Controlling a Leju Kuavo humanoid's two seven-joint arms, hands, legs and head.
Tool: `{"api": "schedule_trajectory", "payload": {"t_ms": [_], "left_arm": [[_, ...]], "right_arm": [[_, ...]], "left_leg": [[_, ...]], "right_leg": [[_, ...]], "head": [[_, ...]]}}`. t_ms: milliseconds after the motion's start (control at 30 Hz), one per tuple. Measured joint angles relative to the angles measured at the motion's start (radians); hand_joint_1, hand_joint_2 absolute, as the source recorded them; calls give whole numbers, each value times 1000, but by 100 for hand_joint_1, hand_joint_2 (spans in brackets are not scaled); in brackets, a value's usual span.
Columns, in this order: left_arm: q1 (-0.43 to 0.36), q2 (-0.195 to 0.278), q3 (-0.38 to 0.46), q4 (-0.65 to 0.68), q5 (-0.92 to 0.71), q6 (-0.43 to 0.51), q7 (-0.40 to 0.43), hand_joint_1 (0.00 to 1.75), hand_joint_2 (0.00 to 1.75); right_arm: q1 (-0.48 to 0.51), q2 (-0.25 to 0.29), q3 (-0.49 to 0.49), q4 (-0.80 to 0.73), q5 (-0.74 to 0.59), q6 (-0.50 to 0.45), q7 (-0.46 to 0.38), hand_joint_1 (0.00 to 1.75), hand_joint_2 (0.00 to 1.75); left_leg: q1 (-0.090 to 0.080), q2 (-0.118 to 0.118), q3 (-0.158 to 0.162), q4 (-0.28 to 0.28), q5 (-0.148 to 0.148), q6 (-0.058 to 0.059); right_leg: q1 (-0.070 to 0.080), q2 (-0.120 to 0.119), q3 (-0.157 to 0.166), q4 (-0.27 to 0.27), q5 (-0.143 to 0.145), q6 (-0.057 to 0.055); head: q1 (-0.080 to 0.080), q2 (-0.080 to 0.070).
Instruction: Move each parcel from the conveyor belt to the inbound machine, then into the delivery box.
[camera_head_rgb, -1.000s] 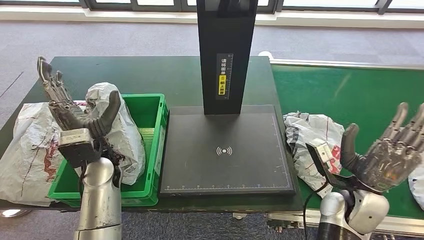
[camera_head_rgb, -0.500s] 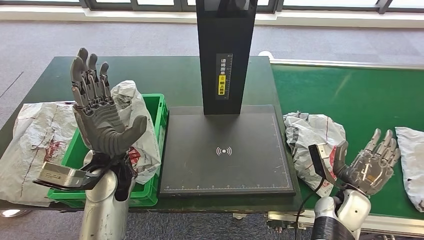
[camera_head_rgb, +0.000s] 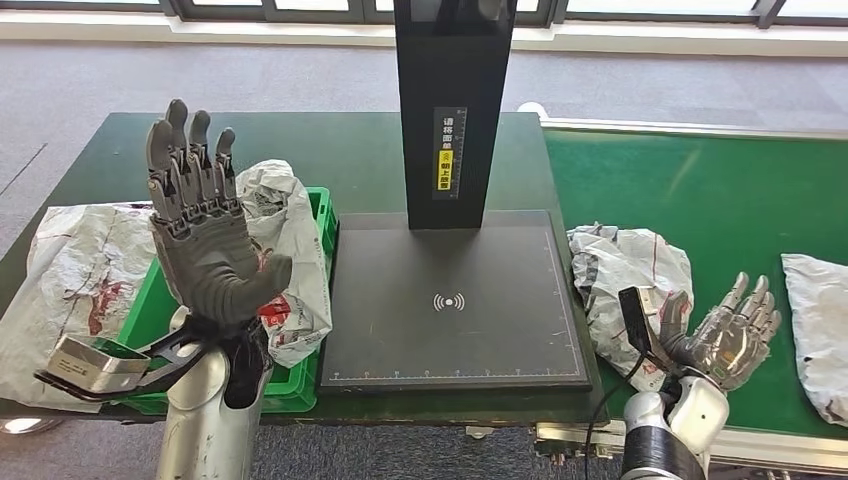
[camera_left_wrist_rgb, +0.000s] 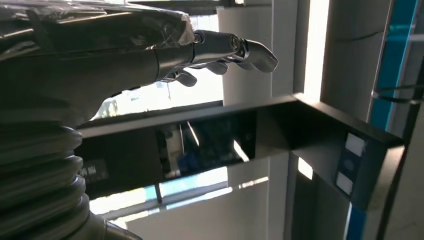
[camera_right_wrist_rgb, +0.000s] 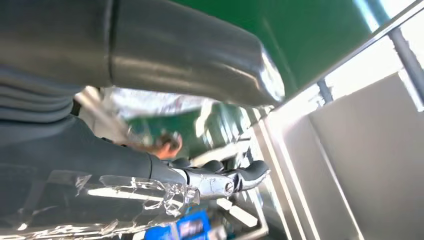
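A crumpled white parcel lies at the near left end of the green conveyor belt, beside the black inbound machine. Another white parcel lies further right on the belt. My right hand is low by the belt's front edge, between these two parcels, fingers spread and holding nothing. My left hand is raised palm-forward over the green delivery box, fingers spread and empty. A white parcel stands in the box behind that hand. In the left wrist view the fingers are straight.
A large white parcel lies on the dark table to the left of the box. The machine's black post rises behind its flat scanning plate. Grey floor lies beyond the table.
My left hand rose and turned palm-forward above the box. My right hand dropped lower and drew back toward the belt's front edge. The second parcel came further left on the belt.
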Motion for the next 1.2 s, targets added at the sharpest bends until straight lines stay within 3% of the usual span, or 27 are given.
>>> {"api": "schedule_trajectory", "payload": {"t_ms": [100, 167, 367, 600, 733, 900, 1200], "left_arm": [[6, 0, -22, 21, 41, -123, 25, 0, 175], [10, 1, -45, 59, 24, -168, 29, 0, 175], [19, 3, -107, 170, -68, -189, 5, 0, 175], [43, 9, -145, 196, -93, -203, -1, 0, 175], [47, 10, -158, 197, -100, -207, -2, 0, 175], [59, 13, -165, 193, -105, -206, -3, 0, 175], [79, 21, -191, 179, -116, -190, -3, 0, 175]], "right_arm": [[-67, -55, -17, 171, -180, 92, -120, 0, 175], [-104, -84, -28, 263, -241, 147, -155, 0, 175], [-172, -123, -31, 415, -233, 163, -89, 0, 175], [-204, -144, -31, 490, -203, 190, -11, 2, 175], [-209, -154, -31, 518, -199, 272, 15, 175, 175], [-210, -162, -31, 539, -200, 375, -2, 175, 175], [-216, -170, -31, 552, -200, 430, 11, 175, 175]], "left_leg": [[-1, 1, 1, 0, 0, 0], [-2, 1, 0, 0, 0, 1], [-2, 1, 1, 0, 1, 1], [-2, 1, 0, 0, 0, 1], [-2, 0, 0, 0, 0, 1], [-2, 0, 0, 0, 0, 1], [-2, 1, 0, 0, 0, 1]], "right_leg": [[-1, 2, 0, 0, 1, 1], [-2, 2, 0, 0, 1, 1], [-2, 2, 0, 0, 1, 1], [-2, 1, 0, 0, 0, 1], [-2, 1, 0, 0, 1, 1], [-2, 1, 0, 0, 1, 1], [-2, 2, 0, 0, 0, 1]], "head": [[0, 0], [0, 0], [0, 0], [0, 0], [0, 0], [0, 0], [0, 0]]}}
